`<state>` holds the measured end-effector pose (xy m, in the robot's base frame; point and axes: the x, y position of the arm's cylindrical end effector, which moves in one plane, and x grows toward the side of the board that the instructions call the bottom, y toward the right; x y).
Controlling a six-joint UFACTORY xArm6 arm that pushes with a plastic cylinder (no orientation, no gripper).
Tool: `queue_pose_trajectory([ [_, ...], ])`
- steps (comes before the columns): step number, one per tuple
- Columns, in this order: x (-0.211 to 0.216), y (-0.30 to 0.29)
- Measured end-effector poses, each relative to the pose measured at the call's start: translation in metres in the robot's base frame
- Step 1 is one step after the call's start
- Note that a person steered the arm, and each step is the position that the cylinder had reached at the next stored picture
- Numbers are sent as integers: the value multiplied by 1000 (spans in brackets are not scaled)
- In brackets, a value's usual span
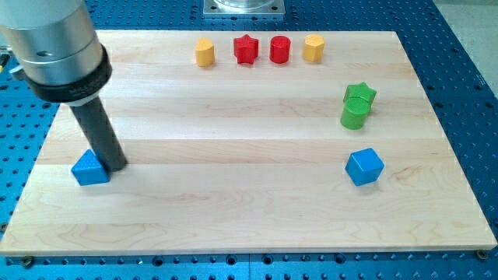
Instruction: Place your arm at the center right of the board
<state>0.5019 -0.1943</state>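
My tip [115, 166] rests on the wooden board [233, 194] at the view's left, touching the right side of a blue triangular block [89, 169]. The dark rod rises up and left to the arm's grey body in the top left corner. Far to the right sit a blue cube [364, 166], a green cylinder [353, 114] and a green star [360, 95] just above it. Along the view's top stand a yellow block [205, 53], a red star [246, 49], a red cylinder [280, 50] and a yellow hexagonal block [313, 47].
The board lies on a blue perforated table [467, 78]. A grey metal base plate [244, 7] sits at the view's top edge, behind the board.
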Motion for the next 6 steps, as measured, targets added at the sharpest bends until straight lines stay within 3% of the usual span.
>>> queue_pose_trajectory([
  [2,8,-49],
  [3,26,-52],
  [4,28,-17],
  [6,18,239],
])
